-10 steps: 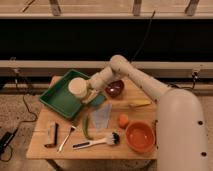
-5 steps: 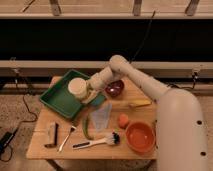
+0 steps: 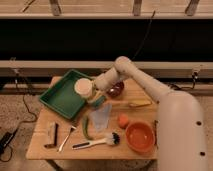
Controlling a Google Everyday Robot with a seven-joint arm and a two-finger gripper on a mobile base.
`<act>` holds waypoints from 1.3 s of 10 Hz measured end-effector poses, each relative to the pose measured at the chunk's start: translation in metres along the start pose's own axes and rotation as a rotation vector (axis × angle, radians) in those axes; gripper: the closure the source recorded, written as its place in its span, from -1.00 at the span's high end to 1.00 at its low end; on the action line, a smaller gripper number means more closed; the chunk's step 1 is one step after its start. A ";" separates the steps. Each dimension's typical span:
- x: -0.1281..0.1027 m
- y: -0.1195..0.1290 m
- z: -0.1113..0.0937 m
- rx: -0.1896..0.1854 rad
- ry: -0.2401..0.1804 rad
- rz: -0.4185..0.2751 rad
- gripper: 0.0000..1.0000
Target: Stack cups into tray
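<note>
in the camera view, your arm reaches from the white body on the right, up over the back of the bench (image 3: 102, 153) and down to the left, so the tool (image 3: 93, 90) sits over the right rim of the green tray (image 3: 61, 96). the tool is closed, and the cream cup (image 3: 83, 88) sits right at its tip, seemingly gripped there, upright with its mouth toward the camera. you cannot make out the finger contact itself, because the cup and wrist cover it. the tray lies at the back left corner of the bench, turned at an angle. just below the tool there is a small teal block (image 3: 98, 102), and just beside the wrist on the right a dark maroon bowl (image 3: 116, 90). a pale translucent item (image 3: 102, 117) lies mid-bench, with a small orange ball (image 3: 123, 120) near it and a larger orange bowl (image 3: 139, 136) at the front right. a brush (image 3: 97, 142) lies along the front of the bench.
</note>
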 end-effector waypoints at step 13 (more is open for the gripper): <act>-0.014 -0.062 0.101 -0.079 -0.131 -0.045 -1.00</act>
